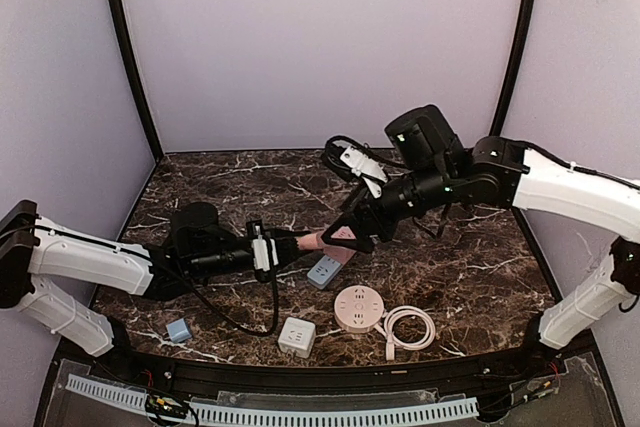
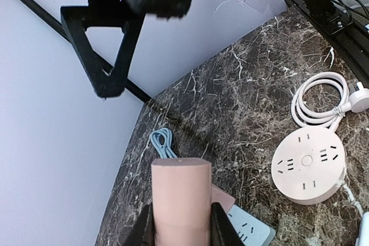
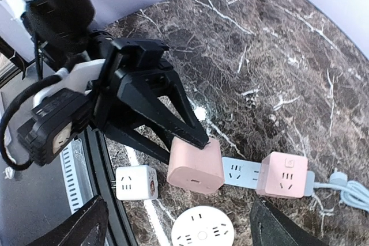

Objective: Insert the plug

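Carrying step: left claw (image 2: 181,226) clamped on pink plug (image 2: 180,191), right claw (image 1: 350,235) apart; next, hand it over to the right claw

Left hand (image 1: 303,243) clamped shut; right hand (image 1: 347,234) spread wide, arms converging

The left gripper (image 1: 300,243) held a pink plug (image 1: 314,241) close to the blue power strip (image 1: 323,271); the right gripper (image 1: 348,235) was just beside it; a round socket (image 1: 359,305) lay near.
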Robot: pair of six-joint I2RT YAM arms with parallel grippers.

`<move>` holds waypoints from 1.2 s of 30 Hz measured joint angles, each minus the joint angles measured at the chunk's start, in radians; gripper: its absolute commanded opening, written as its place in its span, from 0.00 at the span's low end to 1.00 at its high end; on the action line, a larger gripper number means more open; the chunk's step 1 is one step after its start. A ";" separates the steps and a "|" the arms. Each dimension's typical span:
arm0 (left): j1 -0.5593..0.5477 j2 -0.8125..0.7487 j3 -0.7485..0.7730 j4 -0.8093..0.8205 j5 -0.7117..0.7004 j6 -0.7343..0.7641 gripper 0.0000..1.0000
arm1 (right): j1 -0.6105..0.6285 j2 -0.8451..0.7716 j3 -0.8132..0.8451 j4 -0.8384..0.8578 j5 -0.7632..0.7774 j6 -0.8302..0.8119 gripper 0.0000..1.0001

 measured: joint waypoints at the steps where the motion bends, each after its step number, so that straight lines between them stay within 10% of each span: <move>1: 0.000 -0.002 0.000 -0.004 0.002 -0.011 0.01 | 0.001 -0.032 -0.032 0.026 0.002 -0.031 0.83; 17: 0.043 -0.109 0.000 -0.091 0.225 -0.223 0.01 | 0.147 -0.028 -0.107 0.154 0.194 -0.506 0.60; 36: 0.124 -0.136 -0.009 -0.080 0.390 -0.370 0.01 | 0.170 0.065 -0.023 0.130 0.245 -0.578 0.39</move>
